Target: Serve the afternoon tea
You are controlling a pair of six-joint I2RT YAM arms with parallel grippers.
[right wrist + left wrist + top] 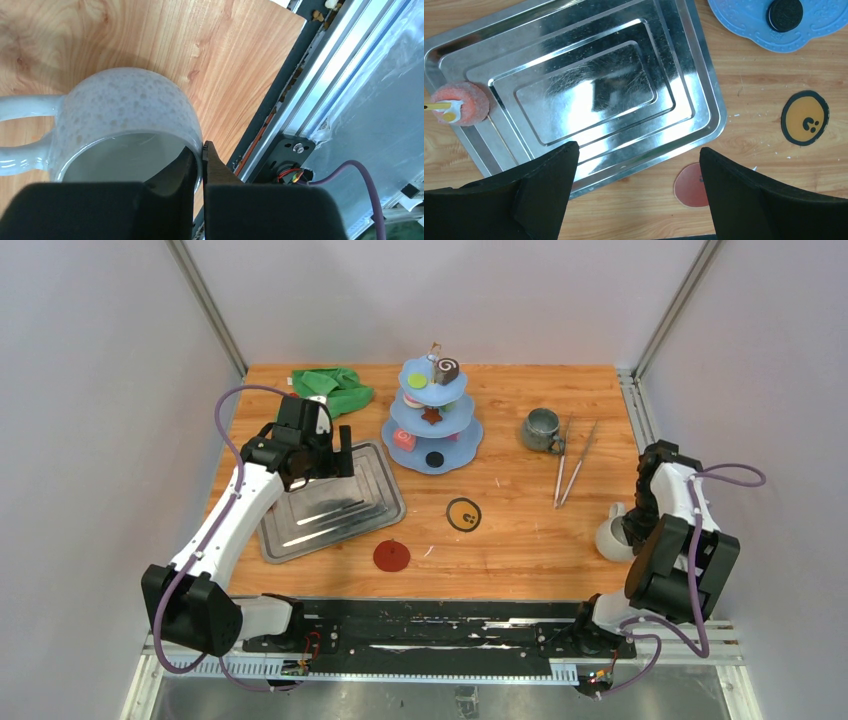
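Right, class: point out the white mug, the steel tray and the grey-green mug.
white mug (pixel 125 102): right wrist view, outer wall.
steel tray (pixel 594 92): left wrist view, bare centre.
grey-green mug (pixel 541 430): top external view, its middle.

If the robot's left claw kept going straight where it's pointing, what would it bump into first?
Most likely the steel tray: the open left gripper points down at its near edge. Depth is unclear, so I can't tell how far above it the gripper hangs.

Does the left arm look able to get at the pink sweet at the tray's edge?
Probably yes: the left hand hangs open over the steel tray, with nothing covering the pink sweet.
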